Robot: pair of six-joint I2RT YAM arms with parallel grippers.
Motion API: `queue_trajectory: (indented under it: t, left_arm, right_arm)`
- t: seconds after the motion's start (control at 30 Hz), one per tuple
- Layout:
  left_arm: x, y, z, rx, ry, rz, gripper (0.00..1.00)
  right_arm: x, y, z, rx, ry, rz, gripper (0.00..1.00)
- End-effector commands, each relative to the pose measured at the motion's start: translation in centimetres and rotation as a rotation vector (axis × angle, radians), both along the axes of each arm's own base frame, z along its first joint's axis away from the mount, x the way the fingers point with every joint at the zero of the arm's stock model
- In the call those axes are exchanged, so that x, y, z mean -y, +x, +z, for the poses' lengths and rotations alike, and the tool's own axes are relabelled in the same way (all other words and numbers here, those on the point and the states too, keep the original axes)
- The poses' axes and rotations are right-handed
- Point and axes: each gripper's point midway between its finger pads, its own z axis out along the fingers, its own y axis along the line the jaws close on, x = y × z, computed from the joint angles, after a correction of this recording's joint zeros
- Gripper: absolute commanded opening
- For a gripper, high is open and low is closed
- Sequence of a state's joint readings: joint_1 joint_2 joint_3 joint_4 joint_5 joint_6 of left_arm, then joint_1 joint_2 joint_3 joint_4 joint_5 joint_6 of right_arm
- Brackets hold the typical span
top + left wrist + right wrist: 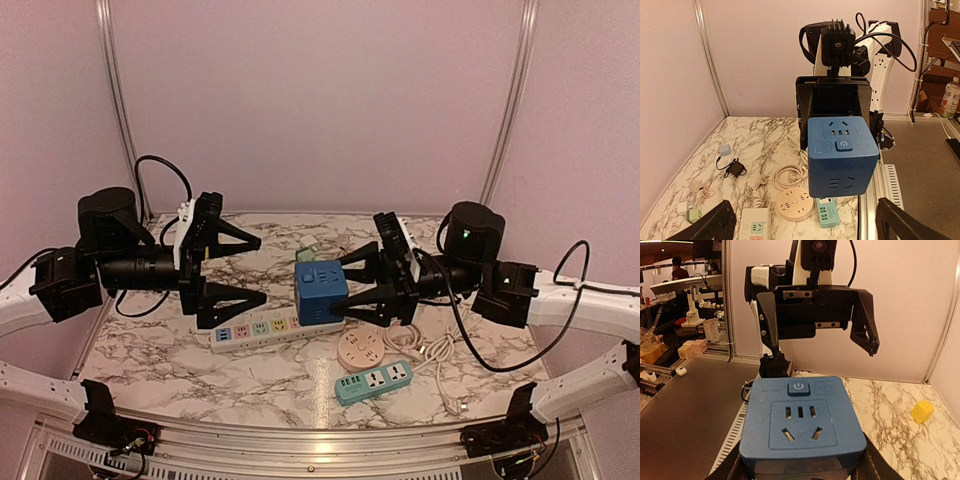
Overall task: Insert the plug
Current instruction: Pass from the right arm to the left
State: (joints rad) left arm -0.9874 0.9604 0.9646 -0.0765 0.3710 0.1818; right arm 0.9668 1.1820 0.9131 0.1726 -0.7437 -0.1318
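My right gripper [345,290] is shut on a blue cube socket [320,290] and holds it above the marble table, its power-button face turned upward. The cube shows in the left wrist view [841,156] and sits between my right fingers in the right wrist view [801,420]. My left gripper [255,270] is open and empty, facing the cube from a short gap away; it also shows in the right wrist view [818,342]. A small black plug with a cord [734,168] lies on the table by the far side.
A white strip with pastel sockets [255,330], a round beige socket [361,350], a teal strip [373,381] and a coiled white cable [412,342] lie below the cube. Small cube adapters, grey-blue [725,150], green [694,215] and yellow [921,411], lie near the far edge.
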Motion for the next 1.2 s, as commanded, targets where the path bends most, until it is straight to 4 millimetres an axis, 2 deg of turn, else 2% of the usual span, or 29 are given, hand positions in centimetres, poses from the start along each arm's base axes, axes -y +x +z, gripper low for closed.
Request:
queue_trajectory:
  t: [0.0, 0.3, 0.6, 0.87, 1.03, 1.17]
  left_arm:
    - [1.8, -0.5, 1.6, -0.006, -0.085, -0.093, 0.99]
    - [3.9, -0.7, 1.6, -0.037, -0.092, -0.18, 0.99]
    - [4.6, -0.7, 2.9, -0.039, -0.134, -0.206, 0.99]
    - [5.7, -0.2, 2.7, -0.066, -0.126, -0.215, 0.99]
    - [6.2, 0.0, 2.5, -0.078, -0.114, -0.22, 0.91]
    - [6.1, 0.1, 2.5, -0.072, -0.11, -0.212, 0.91]
  right_arm:
    - [1.1, 0.2, 7.1, -0.041, 0.315, -0.045, 0.04]
    - [1.3, 0.7, 7.5, -0.117, 0.417, -0.064, 0.04]
    - [0.7, 1.0, 7.5, -0.128, 0.417, -0.049, 0.05]
    - [0.3, 1.3, 7.3, -0.136, 0.417, -0.053, 0.06]
    - [0.3, 1.3, 7.6, -0.135, 0.426, -0.052, 0.07]
    - [0.3, 1.4, 7.7, -0.125, 0.424, -0.056, 0.07]
